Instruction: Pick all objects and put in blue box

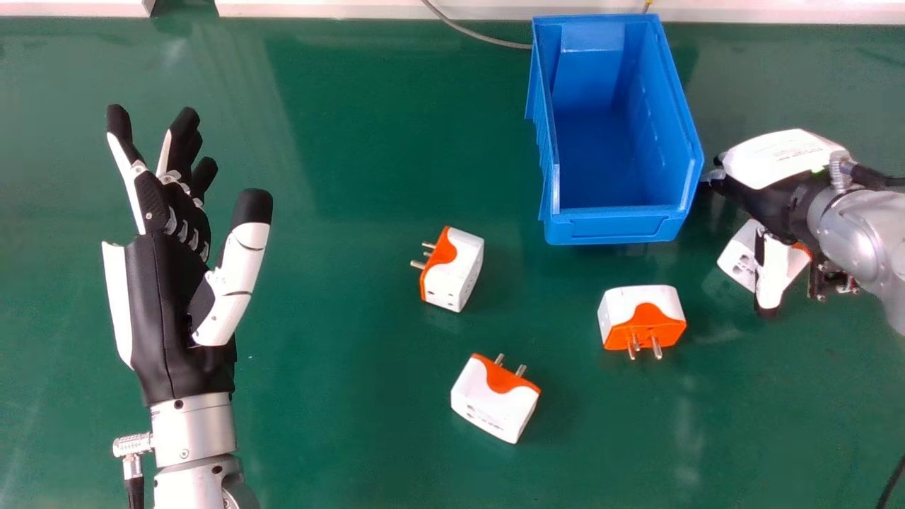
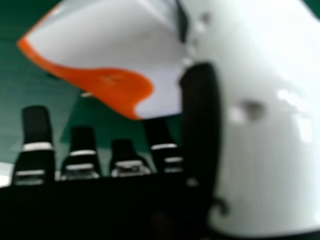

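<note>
"Step in hand?"

"Grasp on the right-hand plug point(image 1: 739, 254), by my reading. Plug lies on the green table point(image 1: 339, 424), right of the blue box point(image 1: 615, 226) and near its front end. Right hand point(image 1: 774, 159) just over and beside it."

"Fingers?"

"Right hand view: fingers point(image 2: 37, 130) mostly straight, small gaps between them, plug just past the tips. Thumb point(image 2: 265, 125) on the other side. Head view has the thumb crossing the plug, tip toward the near side. Pinch not evident; contact, cannot tell."

"Arm?"

"Silver forearm point(image 1: 866, 233) in from the right edge, slanting far and left to the wrist. Back of the hand up, fingers aimed left, toward the box."

"Next move calls for what?"

"Closing thumb and fingers round the plug's sides, I'd judge, then a lift higher than the box wall, a shift left, release inside. Too low a lift could knock the wall."

"Remaining stock?"

"Three more outside the box. Front plug point(image 1: 642, 307), just near of it, prongs to the near side. Middle plug point(image 1: 456, 272), farther left, prongs leftward. Nearest plug point(image 1: 491, 403), between those two across the table, prongs to the far side."

"Left hand point(image 1: 155, 304)?"

"Left of scene, palm turned rightward, fingers spread, thumb apart, nothing held."
</note>
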Controlling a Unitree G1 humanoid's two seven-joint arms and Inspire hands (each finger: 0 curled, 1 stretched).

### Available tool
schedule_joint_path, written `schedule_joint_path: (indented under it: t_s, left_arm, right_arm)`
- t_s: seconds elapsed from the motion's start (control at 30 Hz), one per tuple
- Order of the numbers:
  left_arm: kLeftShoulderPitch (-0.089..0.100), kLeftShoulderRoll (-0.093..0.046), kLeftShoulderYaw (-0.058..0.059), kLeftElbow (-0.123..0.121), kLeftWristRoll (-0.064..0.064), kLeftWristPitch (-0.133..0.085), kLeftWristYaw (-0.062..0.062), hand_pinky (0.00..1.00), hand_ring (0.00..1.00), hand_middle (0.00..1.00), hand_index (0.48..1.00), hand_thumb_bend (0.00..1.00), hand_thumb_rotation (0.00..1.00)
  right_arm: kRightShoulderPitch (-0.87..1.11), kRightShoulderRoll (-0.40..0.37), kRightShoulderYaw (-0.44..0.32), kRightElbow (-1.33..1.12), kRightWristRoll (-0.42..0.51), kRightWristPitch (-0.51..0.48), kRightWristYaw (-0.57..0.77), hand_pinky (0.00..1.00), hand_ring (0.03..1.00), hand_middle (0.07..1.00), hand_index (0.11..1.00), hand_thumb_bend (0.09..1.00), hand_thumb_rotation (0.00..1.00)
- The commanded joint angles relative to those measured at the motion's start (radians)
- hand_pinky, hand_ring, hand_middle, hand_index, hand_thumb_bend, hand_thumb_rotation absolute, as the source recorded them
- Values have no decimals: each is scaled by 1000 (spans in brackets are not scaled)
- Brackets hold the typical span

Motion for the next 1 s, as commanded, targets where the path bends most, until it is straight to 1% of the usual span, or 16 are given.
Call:
schedule_joint_path:
  t_s: [0.0, 0.03, 0.13, 0.17, 0.2, 0.23, 0.27, 0.3, 0.37, 0.43, 0.5, 0.57, 0.67, 0.83, 0.9, 0.97]
  left_arm:
    - [-14, 5, 2, -11, 1, -14, -3, 926, 953, 933, 927, 682, 563]
    - [-14, 6, 2, -12, 2, -14, -2, 926, 953, 933, 927, 682, 563]
    - [-16, 7, 1, -9, -6, -16, -9, 925, 952, 932, 926, 682, 564]
    - [-16, 7, 1, -8, -7, -16, -10, 924, 952, 933, 926, 680, 564]
    - [-17, 7, 1, -7, -4, -17, -9, 921, 951, 933, 925, 678, 563]
    - [-17, 8, 1, -7, 0, -18, -8, 917, 950, 934, 925, 674, 564]
    - [-16, 8, 1, -8, 1, -16, -7, 917, 950, 934, 925, 674, 564]
    - [-16, 9, 0, -9, 2, -16, -8, 917, 950, 934, 925, 674, 566]
    - [-15, 7, -2, -14, -5, -9, -11, 917, 951, 936, 926, 677, 570]
    - [-17, 7, -4, -14, -9, -10, -16, 920, 953, 938, 926, 681, 569]
    - [-18, 7, -3, -15, -7, -11, -16, 923, 954, 940, 928, 673, 565]
    - [-18, 6, -2, -16, -3, -8, -15, 924, 955, 939, 929, 673, 567]
    - [-15, 6, -4, -19, -10, -6, -22, 930, 957, 939, 930, 679, 568]
    - [-21, 6, -2, -6, -8, -16, -23, 927, 953, 940, 930, 668, 564]
    - [-18, 5, -3, -9, -10, -11, -24, 927, 955, 943, 933, 659, 565]
    - [-16, 6, -2, -9, 1, -11, -18, 931, 958, 945, 934, 661, 570]
  right_arm:
    - [6, -17, 9, 17, 4, 46, 25, 725, 939, 999, 897, 975, 142]
    - [15, -21, 7, 11, 9, 51, 23, 725, 939, 999, 897, 975, 142]
    - [29, -21, 8, 7, 13, 70, 10, 728, 941, 999, 898, 973, 142]
    - [31, -18, 3, 8, 21, 77, 8, 674, 869, 945, 878, 954, 131]
    - [37, -17, -2, 6, 30, 78, -7, 526, 675, 797, 824, 905, 85]
    - [43, -17, -6, 4, 40, 78, -24, 416, 535, 660, 768, 776, 46]
    - [50, -17, -10, 1, 49, 77, -46, 416, 535, 660, 768, 776, 46]
    - [56, -17, -10, -1, 53, 80, -69, 389, 501, 624, 741, 734, 37]
    - [70, -17, -15, -5, 62, 76, -121, 328, 425, 501, 579, 594, 12]
    - [77, -19, -17, -4, 71, 71, -146, 311, 400, 499, 547, 545, 4]
    - [77, -19, -18, -6, 80, 72, -151, 313, 392, 503, 535, 521, 1]
    - [76, -20, -17, -8, 84, 74, -154, 332, 399, 512, 525, 514, 0]
    - [76, -17, -16, -13, 85, 85, -158, 353, 407, 520, 520, 511, 0]
    - [72, -16, -20, -14, 94, 87, -160, 340, 407, 521, 515, 511, 0]
    - [78, -22, -27, -20, 101, 70, -181, 345, 402, 516, 520, 511, 0]
    - [81, -24, -35, -27, 109, 68, -190, 346, 399, 511, 526, 511, 0]
